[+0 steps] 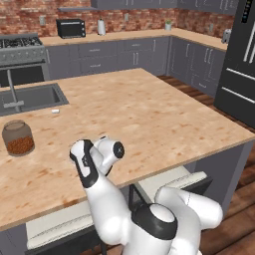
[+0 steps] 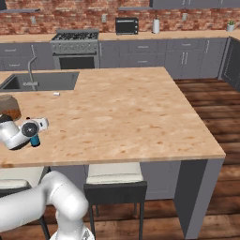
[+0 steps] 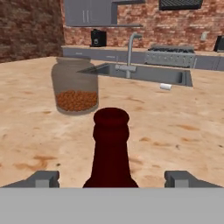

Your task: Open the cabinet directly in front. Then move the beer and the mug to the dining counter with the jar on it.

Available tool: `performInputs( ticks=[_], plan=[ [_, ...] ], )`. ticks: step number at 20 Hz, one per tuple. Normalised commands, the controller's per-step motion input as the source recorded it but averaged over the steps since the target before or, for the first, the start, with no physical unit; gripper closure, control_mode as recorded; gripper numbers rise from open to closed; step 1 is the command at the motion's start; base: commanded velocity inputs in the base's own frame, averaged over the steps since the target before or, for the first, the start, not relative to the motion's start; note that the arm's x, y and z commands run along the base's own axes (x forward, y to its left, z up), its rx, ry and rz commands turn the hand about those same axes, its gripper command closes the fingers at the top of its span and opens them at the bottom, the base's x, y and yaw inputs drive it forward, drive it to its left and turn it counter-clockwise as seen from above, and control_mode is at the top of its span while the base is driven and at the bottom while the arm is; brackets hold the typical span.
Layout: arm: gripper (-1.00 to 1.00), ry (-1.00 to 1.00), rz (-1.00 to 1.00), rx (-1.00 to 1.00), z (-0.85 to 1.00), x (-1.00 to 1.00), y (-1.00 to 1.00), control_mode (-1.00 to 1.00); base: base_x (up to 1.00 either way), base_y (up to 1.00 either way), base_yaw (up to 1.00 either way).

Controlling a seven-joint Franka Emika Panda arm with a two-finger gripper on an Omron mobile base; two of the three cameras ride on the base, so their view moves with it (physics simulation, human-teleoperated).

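Observation:
The beer (image 3: 111, 148) stands upright on the dining counter (image 3: 183, 131), its dark reddish neck rising between my fingertips (image 3: 43, 178). My gripper (image 3: 113, 179) is open, with a clear gap on each side of the bottle. In the right base view the hand hides all of the beer but its dark red top and its blue-labelled base (image 2: 34, 140), which shows under my gripper (image 2: 35, 133) near the front left of the dining counter (image 2: 131, 112). The jar (image 3: 75, 87) (image 2: 8, 107) (image 1: 18, 138) stands just beyond the bottle. The mug and the cabinet are out of view.
An inset sink (image 1: 30, 97) with a faucet (image 3: 130, 54) lies behind the jar, and a small white object (image 1: 55, 111) rests by its rim. Stools (image 2: 115, 180) stand along the counter's near edge. A stove (image 2: 75, 47) and grey base cabinets line the brick wall.

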Motion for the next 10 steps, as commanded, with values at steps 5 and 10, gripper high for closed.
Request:
performInputs(
  ticks=[5, 10],
  plan=[
    [-1.0, 0.0, -0.04, 0.0, 0.01, 0.12, 0.06, -1.0, 0.0, 0.0, 0.0],
    [-1.0, 0.05, -0.11, 0.0, 0.53, 0.15, 0.14, -1.0, 0.0, 0.0, 0.0]
  ],
)
